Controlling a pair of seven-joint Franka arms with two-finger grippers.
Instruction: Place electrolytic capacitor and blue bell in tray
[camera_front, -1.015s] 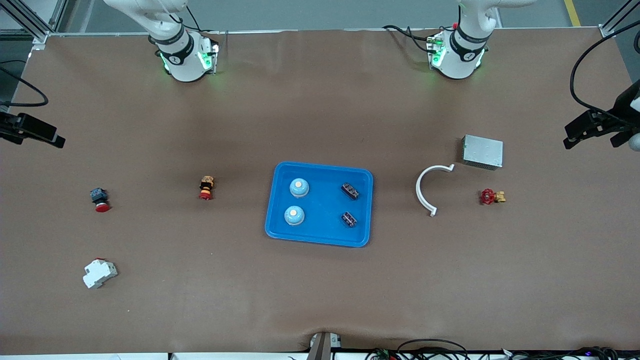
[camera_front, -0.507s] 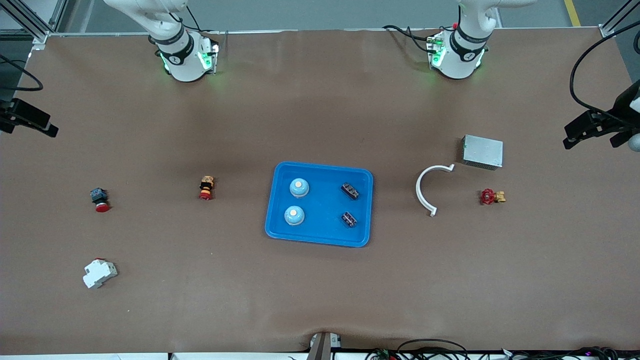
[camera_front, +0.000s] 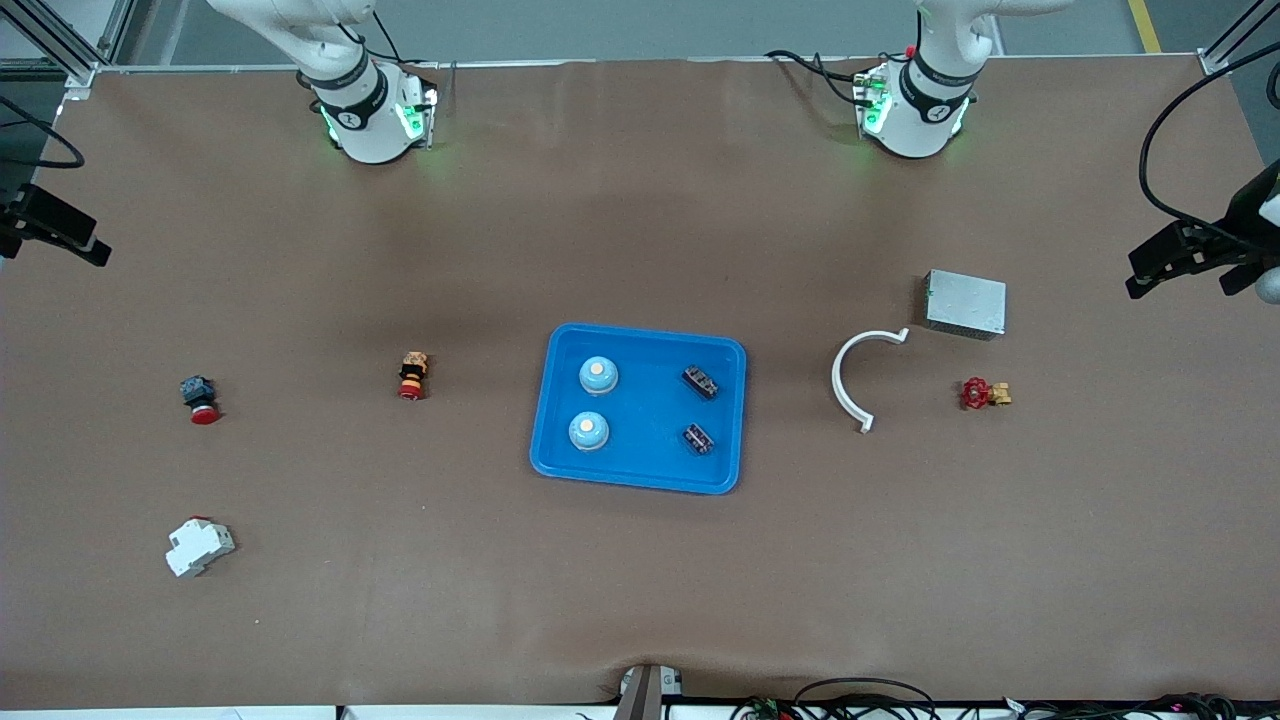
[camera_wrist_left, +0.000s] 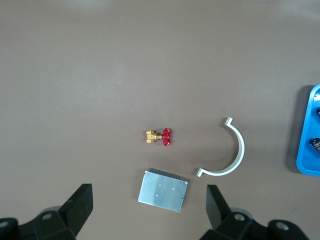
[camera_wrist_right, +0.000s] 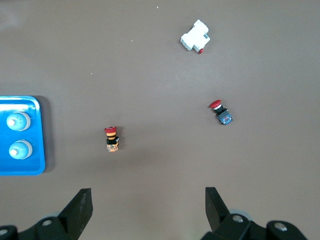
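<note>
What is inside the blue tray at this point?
The tray holds two blue bells toward the right arm's end and two dark capacitors toward the left arm's. Nothing covers them; what lies under the tray cannot be seen.

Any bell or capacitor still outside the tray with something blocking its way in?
No. Both blue bells and both capacitors already lie in the tray. No other bell or capacitor shows on the table. Both end effectors, left and right, are open, holding nothing, at the table's ends.
</note>
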